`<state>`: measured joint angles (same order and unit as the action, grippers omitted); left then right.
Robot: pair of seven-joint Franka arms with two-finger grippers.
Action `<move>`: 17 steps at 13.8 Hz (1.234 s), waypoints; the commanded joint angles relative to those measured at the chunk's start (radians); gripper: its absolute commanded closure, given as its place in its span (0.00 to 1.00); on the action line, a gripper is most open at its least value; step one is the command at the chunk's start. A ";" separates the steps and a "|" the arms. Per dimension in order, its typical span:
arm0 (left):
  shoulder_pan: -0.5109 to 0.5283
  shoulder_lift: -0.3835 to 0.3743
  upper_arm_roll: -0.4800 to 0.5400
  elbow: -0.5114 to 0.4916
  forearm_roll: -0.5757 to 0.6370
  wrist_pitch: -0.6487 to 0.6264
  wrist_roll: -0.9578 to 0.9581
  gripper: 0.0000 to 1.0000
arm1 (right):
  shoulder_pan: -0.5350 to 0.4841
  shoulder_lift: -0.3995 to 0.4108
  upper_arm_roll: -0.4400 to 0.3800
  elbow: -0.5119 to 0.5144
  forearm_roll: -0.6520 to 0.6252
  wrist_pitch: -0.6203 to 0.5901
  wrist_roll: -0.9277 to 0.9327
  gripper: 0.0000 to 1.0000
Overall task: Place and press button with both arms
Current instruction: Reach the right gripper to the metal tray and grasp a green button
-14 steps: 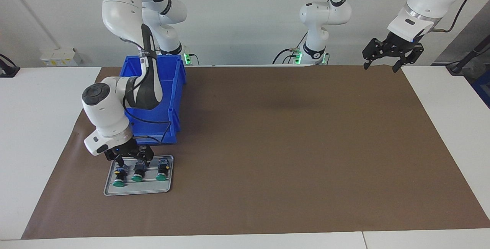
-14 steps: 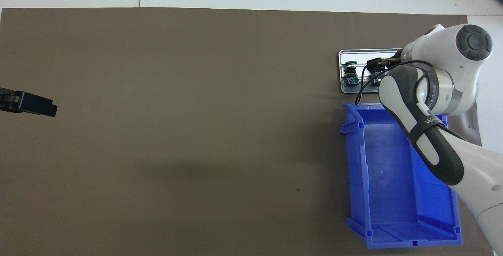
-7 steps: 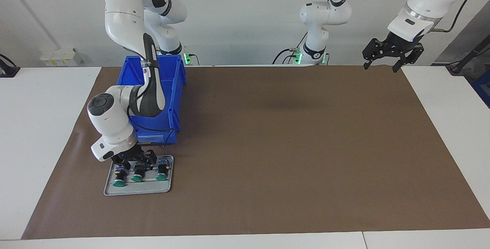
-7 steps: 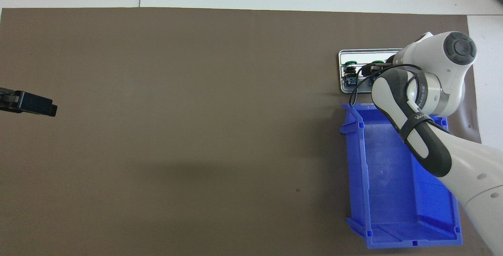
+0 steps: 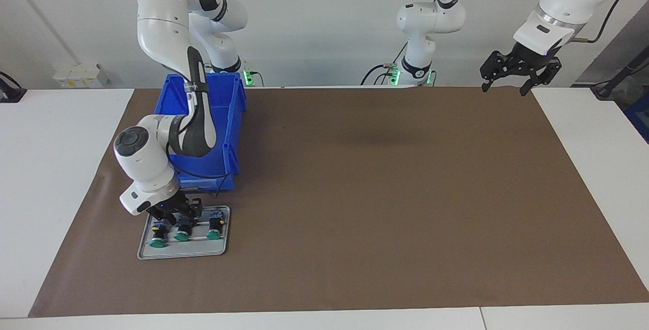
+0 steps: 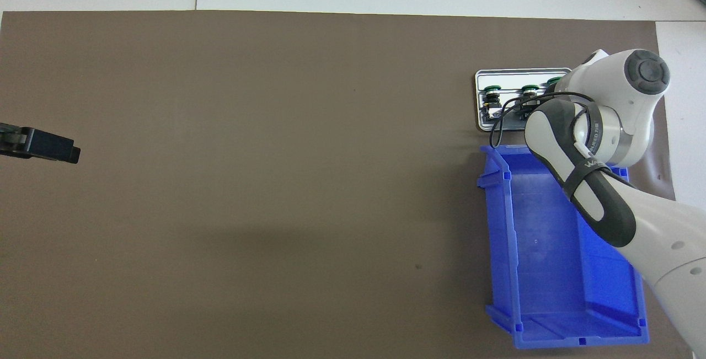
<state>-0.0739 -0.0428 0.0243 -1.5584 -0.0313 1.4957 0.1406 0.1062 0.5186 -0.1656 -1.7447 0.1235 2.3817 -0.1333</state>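
Note:
Three green-capped buttons lie side by side on a grey tray (image 5: pixel 182 252): one toward the right arm's end (image 5: pixel 157 243), the middle one (image 5: pixel 181 236) and a third (image 5: pixel 213 234). They also show in the overhead view (image 6: pixel 492 93). My right gripper (image 5: pixel 176 217) is low over the tray, at the base ends of the middle button and the button toward the right arm's end. Its wrist hides the fingers from above. My left gripper (image 5: pixel 508 84) is open, empty and high over the mat at the left arm's end. Its tip shows in the overhead view (image 6: pixel 49 146).
A blue bin (image 5: pixel 229 117), which looks empty in the overhead view (image 6: pixel 543 271), stands just nearer to the robots than the tray. The right arm reaches over it. A brown mat (image 5: pixel 380 193) covers the table.
The right arm's wrist has come down over the tray, and the caps of two more buttons now show from above. The left arm has not moved.

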 commanded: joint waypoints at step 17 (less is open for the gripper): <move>0.013 -0.028 -0.007 -0.031 -0.010 0.003 0.008 0.00 | 0.326 -0.051 0.012 0.416 -0.042 -0.374 1.445 1.00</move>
<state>-0.0739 -0.0428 0.0243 -1.5584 -0.0313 1.4957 0.1406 0.3920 0.4776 -0.1567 -1.3248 0.0916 1.9756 1.0724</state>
